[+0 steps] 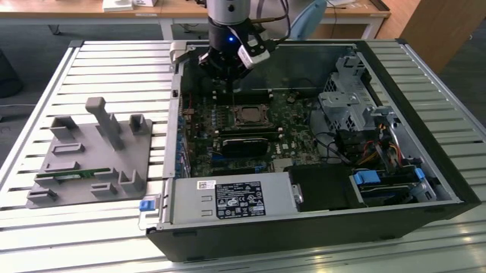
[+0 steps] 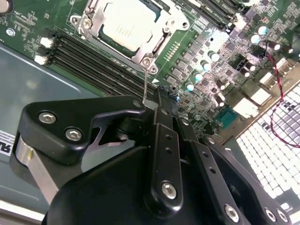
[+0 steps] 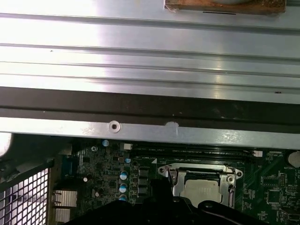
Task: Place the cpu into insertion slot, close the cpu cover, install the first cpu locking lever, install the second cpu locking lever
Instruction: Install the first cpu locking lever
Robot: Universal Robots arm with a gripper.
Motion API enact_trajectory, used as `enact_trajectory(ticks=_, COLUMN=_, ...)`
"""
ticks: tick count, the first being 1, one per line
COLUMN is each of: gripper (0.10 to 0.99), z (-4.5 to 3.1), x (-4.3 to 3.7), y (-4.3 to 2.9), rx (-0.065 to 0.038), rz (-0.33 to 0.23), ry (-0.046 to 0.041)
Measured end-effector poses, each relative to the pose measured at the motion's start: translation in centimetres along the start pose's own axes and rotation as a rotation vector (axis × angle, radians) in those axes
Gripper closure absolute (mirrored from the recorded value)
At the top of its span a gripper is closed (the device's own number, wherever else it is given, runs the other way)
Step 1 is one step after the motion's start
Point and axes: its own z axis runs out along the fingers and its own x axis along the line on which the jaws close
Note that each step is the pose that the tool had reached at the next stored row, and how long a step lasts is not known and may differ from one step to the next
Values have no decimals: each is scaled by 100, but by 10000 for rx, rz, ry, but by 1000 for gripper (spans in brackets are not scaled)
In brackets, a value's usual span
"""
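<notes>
In the second wrist view the claw (image 2: 149,107) has its black fingers (image 2: 164,136) drawn together. A thin lever (image 2: 146,84) rises from the socket's corner to their tips; whether they pinch it I cannot tell. Just past them the cpu (image 2: 126,26) sits in its socket on the motherboard (image 2: 28,28), with the cover (image 2: 91,23) lying flat around it.

The first wrist view takes in more beyond the socket: the case (image 3: 140,129) wall, then the slatted tabletop (image 3: 140,47).

In the exterior view the open case lies on that tabletop. It holds the motherboard, a labelled metal box (image 1: 231,199) at 6 o'clock and a drive cage (image 1: 345,102) at 3 o'clock. A grey fixture (image 1: 83,170) stands at the case's 9 o'clock. The claw hangs over the board, the cpu near it at its 6 o'clock.
</notes>
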Motion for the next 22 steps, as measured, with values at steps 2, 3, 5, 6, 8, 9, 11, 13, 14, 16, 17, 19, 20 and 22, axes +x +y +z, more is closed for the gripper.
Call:
enact_trajectory(ticks=2, gripper=980, z=0, x=-11, y=0, rx=1, rz=0, ry=0)
enact_trajectory(ticks=3, gripper=980, z=1, x=-17, y=0, rx=0, rz=1, ry=0)
enact_trajectory(ticks=5, gripper=980, z=1, x=-31, y=-1, rx=1, rz=1, ry=0)
enact_trajectory(ticks=6, gripper=980, z=1, x=-37, y=-1, rx=0, rz=1, ry=0)
enact_trajectory(ticks=8, gripper=980, z=2, x=-52, y=-1, rx=0, rz=0, ry=0)
enact_trajectory(ticks=9, gripper=980, z=2, x=-58, y=-1, rx=0, rz=1, ry=0)
enact_trajectory(ticks=11, gripper=980, z=3, x=-69, y=-2, rx=-1, rz=0, ry=-1)
enact_trajectory(ticks=13, gripper=980, z=3, x=-80, y=-2, rx=1, rz=0, ry=0)
enact_trajectory(ticks=14, gripper=980, z=3, x=-85, y=-2, rx=0, rz=0, ry=0)
enact_trajectory(ticks=16, gripper=980, z=3, x=-94, y=-3, rx=0, rz=0, ry=0)
enact_trajectory(ticks=17, gripper=980, z=4, x=-98, y=-3, rx=0, rz=0, ry=0)
enact_trajectory(ticks=19, gripper=980, z=4, x=-106, y=-3, rx=0, rz=0, ry=0)
enact_trajectory(ticks=20, gripper=980, z=4, x=-110, y=-3, rx=0, rz=0, ry=1)
enact_trajectory(ticks=22, gripper=980, z=5, x=-117, y=-3, rx=1, rz=1, ry=0)
